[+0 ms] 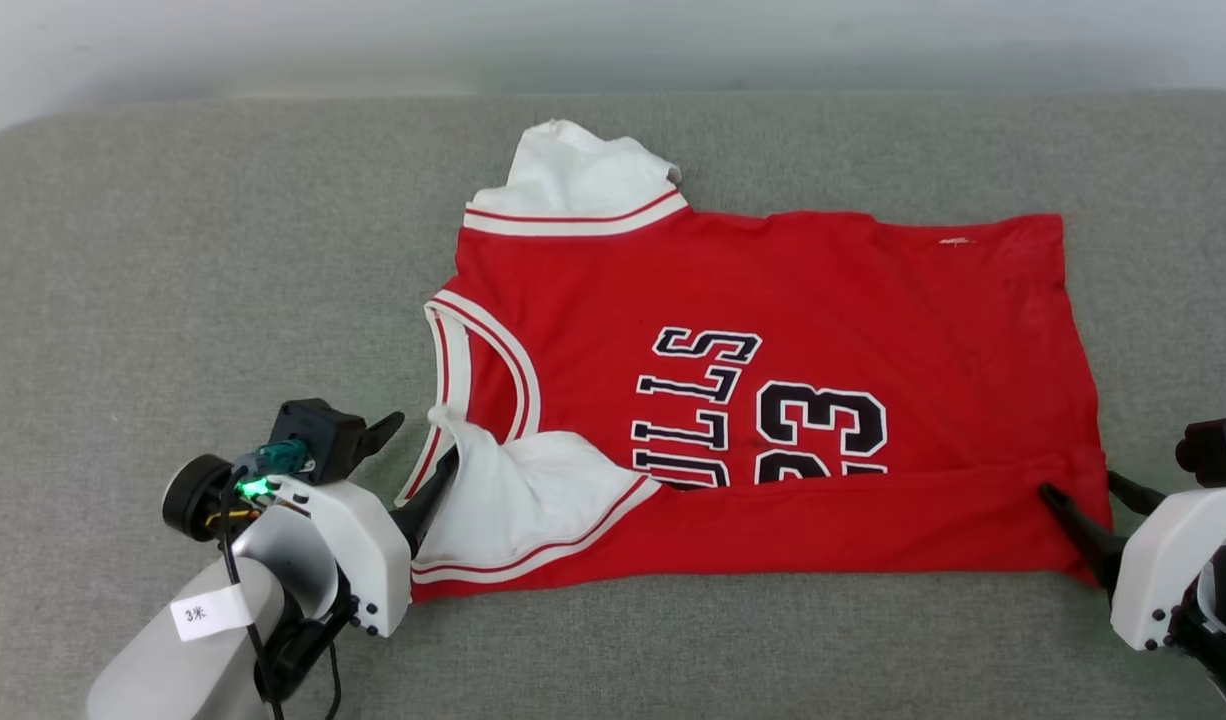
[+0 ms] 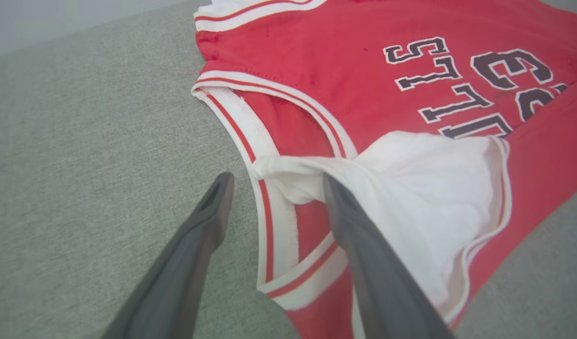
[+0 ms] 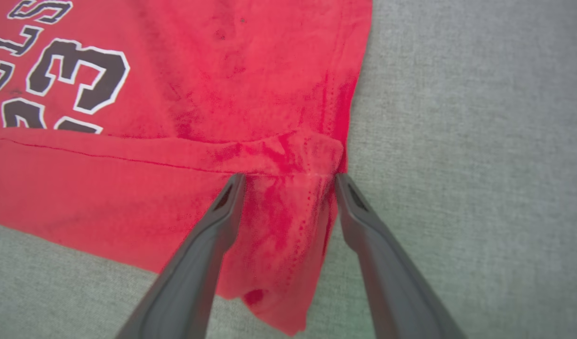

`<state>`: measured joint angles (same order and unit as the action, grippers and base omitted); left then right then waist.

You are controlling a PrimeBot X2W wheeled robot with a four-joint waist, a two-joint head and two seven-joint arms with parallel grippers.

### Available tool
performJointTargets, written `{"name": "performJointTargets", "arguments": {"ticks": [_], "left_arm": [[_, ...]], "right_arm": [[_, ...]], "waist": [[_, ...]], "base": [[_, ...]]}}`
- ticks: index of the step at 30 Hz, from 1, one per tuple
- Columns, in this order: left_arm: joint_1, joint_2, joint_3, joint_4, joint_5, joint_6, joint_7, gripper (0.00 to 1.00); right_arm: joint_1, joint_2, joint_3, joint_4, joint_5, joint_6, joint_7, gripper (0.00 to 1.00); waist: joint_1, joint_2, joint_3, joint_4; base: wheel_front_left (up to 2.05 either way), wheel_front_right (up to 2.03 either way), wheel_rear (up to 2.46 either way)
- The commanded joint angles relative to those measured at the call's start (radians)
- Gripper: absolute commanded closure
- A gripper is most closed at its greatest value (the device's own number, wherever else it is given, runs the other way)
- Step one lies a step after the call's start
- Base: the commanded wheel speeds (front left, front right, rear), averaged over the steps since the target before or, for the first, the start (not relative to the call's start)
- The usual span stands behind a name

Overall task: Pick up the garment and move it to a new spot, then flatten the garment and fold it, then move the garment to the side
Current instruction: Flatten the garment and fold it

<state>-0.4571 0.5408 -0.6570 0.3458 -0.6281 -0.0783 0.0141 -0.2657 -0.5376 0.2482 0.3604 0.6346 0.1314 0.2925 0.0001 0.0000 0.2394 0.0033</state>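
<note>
Head view: garment (image 1: 773, 290) with "ULLS 23" lettering; left gripper (image 1: 423, 443), right gripper (image 1: 1079, 486) wide.

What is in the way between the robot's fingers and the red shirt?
Nothing that I can see. The left gripper stands open right at the red shirt, with one finger over its white sleeve. The right gripper stands open around the folded hem corner.

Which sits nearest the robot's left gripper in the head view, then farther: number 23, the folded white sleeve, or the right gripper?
1. The folded white sleeve, right beside the left gripper.
2. The number 23, mid-shirt.
3. The right gripper, at the garment's opposite end.
</note>
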Motion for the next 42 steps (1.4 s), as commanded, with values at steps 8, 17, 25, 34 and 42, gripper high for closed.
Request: {"name": "performJointTargets", "arguments": {"ticks": [8, 17, 25, 34, 42], "left_arm": [[0.102, -0.047, 0.089, -0.043, -0.099, 0.1, -0.066, 0.0], [0.282, -0.038, 0.128, -0.269, -0.211, 0.216, 0.016, 0.0], [0.327, 0.029, 0.075, -0.385, -0.189, 0.307, 0.185, 0.0], [0.291, 0.018, 0.049, -0.296, -0.131, 0.359, 0.19, 0.0], [0.267, -0.006, 0.025, -0.192, -0.125, 0.35, 0.207, 0.0]], "right_arm": [[0.059, 0.004, -0.055, -0.043, -0.017, -0.001, 0.016, 0.0], [0.18, 0.075, -0.174, -0.228, -0.086, -0.001, 0.116, 0.0], [0.271, 0.194, -0.312, -0.392, -0.222, -0.001, 0.322, 0.0], [0.3, 0.271, -0.347, -0.534, -0.283, -0.001, 0.42, 0.0], [0.304, 0.288, -0.36, -0.575, -0.297, -0.001, 0.44, 0.0]], "waist": [[-0.0001, 0.0, -0.094, 0.005], [-0.0001, 0.0, -0.124, 0.004], [-0.0001, 0.0, -0.092, -0.002], [-0.0001, 0.0, -0.047, -0.024], [-0.0001, 0.0, -0.007, -0.033]], "base": [[0.0, 0.0, 0.0], [0.0, 0.0, 0.0], [0.0, 0.0, 0.0], [0.0, 0.0, 0.0], [0.0, 0.0, 0.0]]}}
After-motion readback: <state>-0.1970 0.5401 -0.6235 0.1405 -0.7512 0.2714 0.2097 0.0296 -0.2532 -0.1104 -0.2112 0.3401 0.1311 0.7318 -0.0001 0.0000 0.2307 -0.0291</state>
